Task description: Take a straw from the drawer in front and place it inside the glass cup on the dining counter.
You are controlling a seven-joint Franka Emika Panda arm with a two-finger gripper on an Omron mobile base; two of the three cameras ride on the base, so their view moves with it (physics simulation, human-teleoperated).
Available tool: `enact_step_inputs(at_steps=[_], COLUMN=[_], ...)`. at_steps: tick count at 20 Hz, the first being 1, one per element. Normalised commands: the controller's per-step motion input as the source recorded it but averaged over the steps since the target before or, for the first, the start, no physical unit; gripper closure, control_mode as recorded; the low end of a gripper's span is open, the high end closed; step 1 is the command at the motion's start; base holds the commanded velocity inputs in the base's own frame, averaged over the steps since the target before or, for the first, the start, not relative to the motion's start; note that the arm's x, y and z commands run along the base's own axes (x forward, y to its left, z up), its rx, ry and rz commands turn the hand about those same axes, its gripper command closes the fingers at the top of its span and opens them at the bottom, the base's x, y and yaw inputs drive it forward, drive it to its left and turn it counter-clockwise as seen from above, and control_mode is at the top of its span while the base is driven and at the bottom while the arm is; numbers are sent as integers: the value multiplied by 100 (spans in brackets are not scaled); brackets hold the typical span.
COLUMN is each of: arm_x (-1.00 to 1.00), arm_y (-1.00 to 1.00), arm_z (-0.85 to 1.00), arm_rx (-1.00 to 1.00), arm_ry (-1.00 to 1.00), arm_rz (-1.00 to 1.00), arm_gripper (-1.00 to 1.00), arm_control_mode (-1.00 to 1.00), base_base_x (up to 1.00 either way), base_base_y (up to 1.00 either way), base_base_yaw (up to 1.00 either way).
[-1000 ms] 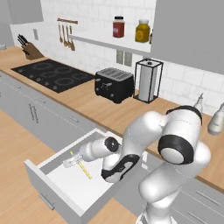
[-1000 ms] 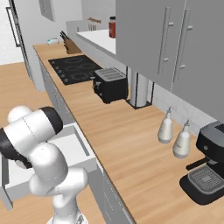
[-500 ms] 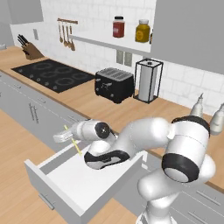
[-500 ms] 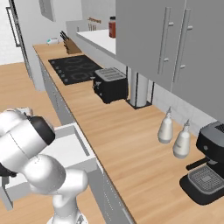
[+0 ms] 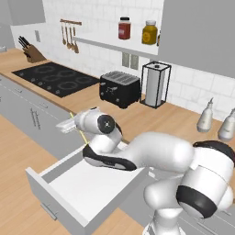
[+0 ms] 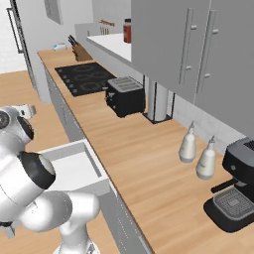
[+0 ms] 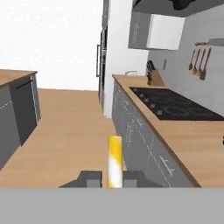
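The drawer [image 5: 87, 190] stands pulled out below the wooden surface [image 5: 137, 117], and up past the drawer's back left corner the end effector [image 5: 67, 125] is clamped on the straw [image 5: 79, 128], which slants downward.

No writing, brand, number or sign is showing legibly anywhere. The two jars [image 5: 137, 31] on the shelf are carrying no readable label, and the toaster [image 5: 120, 89] and coffee machine [image 6: 237, 184] are showing plain, unmarked faces.
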Motion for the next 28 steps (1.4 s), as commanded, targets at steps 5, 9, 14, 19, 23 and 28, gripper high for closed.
enact_step_inputs(at_steps=[5, 9, 14, 19, 23, 28], arm_x=[0, -9, -31, -43, -36, -28], arm_y=[-77, -89, -71, -41, -23, -26], arm_z=[100, 100, 73, -4, -50, -72], arm_rx=[-27, -22, -9, 3, 6, 4], arm_ry=[-1, 13, 24, 21, 13, 5], arm_rz=[0, -4, -9, -14, -15, -16], arm_gripper=[100, 100, 100, 100, 100, 100], arm_control_mode=[-100, -100, -100, -100, -100, -100], base_base_x=[0, 0, 0, 0, 0, 0], base_base_y=[0, 0, 0, 0, 0, 0], base_base_yaw=[0, 0, 0, 0, 0, 0])
